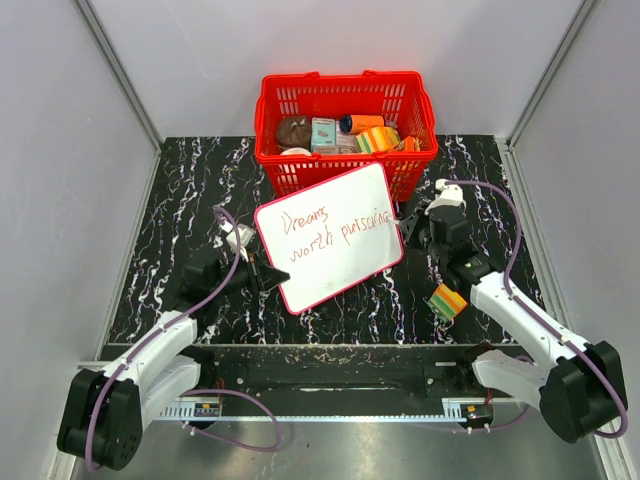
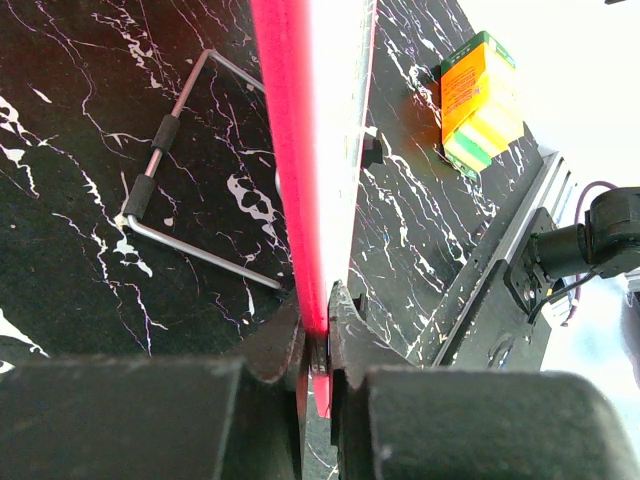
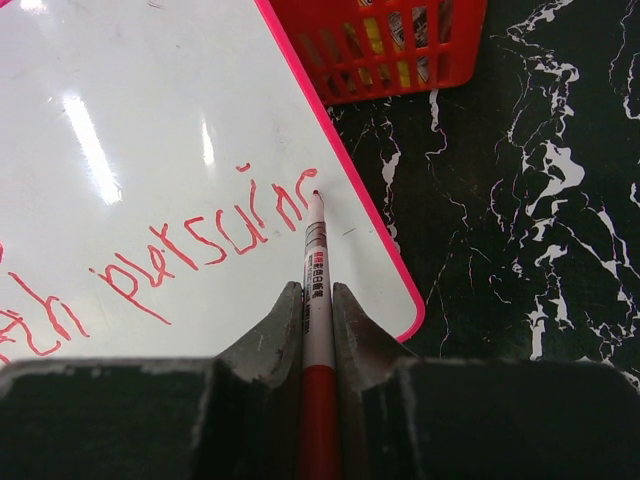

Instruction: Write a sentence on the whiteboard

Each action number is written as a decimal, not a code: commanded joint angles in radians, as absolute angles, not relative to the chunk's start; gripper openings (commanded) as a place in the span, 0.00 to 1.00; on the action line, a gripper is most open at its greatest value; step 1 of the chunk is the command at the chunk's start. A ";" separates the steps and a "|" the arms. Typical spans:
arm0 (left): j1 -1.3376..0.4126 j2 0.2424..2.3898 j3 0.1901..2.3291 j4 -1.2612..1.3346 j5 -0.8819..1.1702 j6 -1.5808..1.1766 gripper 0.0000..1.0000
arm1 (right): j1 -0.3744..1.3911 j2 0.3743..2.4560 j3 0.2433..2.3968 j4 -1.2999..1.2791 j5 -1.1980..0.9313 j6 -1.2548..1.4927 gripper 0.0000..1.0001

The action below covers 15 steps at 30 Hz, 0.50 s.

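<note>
— Where do we have the whiteboard (image 1: 335, 275)?
— Just near of the red basket (image 1: 300, 172), left claw (image 2: 318, 325) clamped on its left rim.
— And the right claw (image 3: 318, 305)?
— Closed on the marker (image 3: 316, 235), tip at the sentence (image 3: 200, 245) (right edge close); bare surface (image 1: 190, 180) lies below the writing.

One whiteboard (image 1: 335, 272), one red basket (image 1: 330, 78), one marker pen (image 3: 316, 262), one striped block (image 1: 448, 300), one wire stand (image 2: 165, 135).

Whiteboard (image 3: 150, 120) gleaming glossy; basket (image 1: 330, 172) looking like red plastic mesh; tabletop (image 1: 200, 190) looking smooth, marble-patterned; marker pen (image 3: 316, 250) looking plastic.
</note>
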State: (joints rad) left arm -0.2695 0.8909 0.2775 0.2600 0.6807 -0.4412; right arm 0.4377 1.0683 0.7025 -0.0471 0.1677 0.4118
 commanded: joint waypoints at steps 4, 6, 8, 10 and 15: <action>-0.256 0.885 0.262 0.282 0.563 -0.322 0.00 | 0.440 1.063 0.752 -0.009 0.198 0.397 0.00; -0.256 0.884 0.262 0.282 0.561 -0.322 0.00 | 0.440 1.068 0.752 -0.009 0.199 0.399 0.00; -0.255 0.884 0.262 0.282 0.561 -0.322 0.00 | 0.440 1.071 0.752 -0.009 0.204 0.397 0.00; -0.256 0.884 0.261 0.282 0.561 -0.324 0.00 | 0.440 1.072 0.752 -0.009 0.199 0.399 0.00; -0.256 0.882 0.261 0.281 0.560 -0.322 0.00 | 0.440 1.069 0.744 -0.020 0.178 0.397 0.00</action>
State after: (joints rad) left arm -0.2695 0.8909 0.2771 0.2607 0.6807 -0.4366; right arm 0.4377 1.0691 0.7090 -0.0463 0.1730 0.4114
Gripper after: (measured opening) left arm 0.101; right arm 0.189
